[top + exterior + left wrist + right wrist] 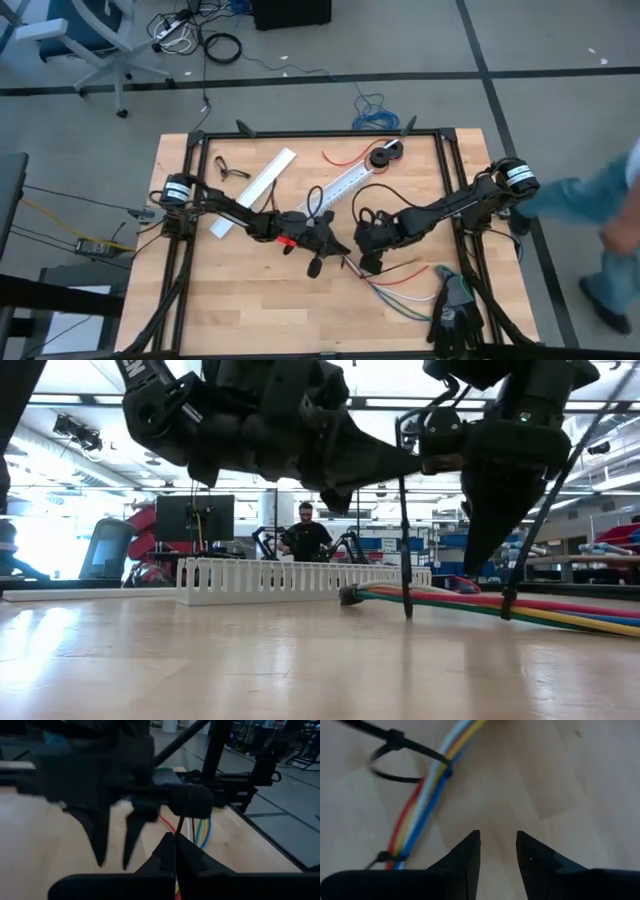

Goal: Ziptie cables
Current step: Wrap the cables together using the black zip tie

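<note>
While both arms meet near the middle of the wooden table (200,320), the cables (422,802) lie flat on the wood, a bunch of red, yellow, white and blue wires running long and thin toward the right front part of the table. A black zip tie (400,757) is already looped loosely around the bunch, and its tail sticks up and away. Another small black tie (387,856) sits farther down the bunch. The right gripper (497,852) hangs just above the bare wood beside the cables, with its 2 fingers spread apart and holding nothing. The left gripper (175,852) has its fingers pressed together on a thin black strip, which I think is the zip tie's tail. The right arm looks nearer to the loop. I see no boxes or bins, only a white slotted cable duct (290,582) lying farther back.
</note>
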Tool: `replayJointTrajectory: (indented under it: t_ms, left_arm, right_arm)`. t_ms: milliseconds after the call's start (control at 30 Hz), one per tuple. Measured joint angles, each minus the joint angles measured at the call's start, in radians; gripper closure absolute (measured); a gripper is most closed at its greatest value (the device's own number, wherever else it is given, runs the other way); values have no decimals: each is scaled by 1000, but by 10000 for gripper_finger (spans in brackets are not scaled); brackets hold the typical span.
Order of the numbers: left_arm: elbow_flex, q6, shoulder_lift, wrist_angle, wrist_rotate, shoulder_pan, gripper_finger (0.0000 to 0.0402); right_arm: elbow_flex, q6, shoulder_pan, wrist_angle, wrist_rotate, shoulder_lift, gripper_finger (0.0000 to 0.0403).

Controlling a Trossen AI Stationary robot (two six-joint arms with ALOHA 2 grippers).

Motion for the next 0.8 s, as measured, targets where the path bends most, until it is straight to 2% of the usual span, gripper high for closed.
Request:
replayJointTrajectory:
  t_ms: [200, 300, 533, 667, 800]
  left_arm:
    - [24, -16, 38, 2, 3, -7, 401]
    - [24, -21, 39, 6, 5, -7, 401]
    - [24, -26, 40, 0, 17, -9, 401]
    - [24, -24, 41, -2, 18, -9, 401]
    - [24, -20, 41, 3, 18, -9, 401]
  right_arm:
    - [0, 24, 9, -9, 49, -14, 291]
    - [0, 67, 34, -69, 90, -26, 291]
    - [0, 240, 147, -211, 305, -57, 291]
    - [-1, 311, 205, -151, 407, -47, 291]
    - [-28, 325, 226, 12, 437, -40, 291]
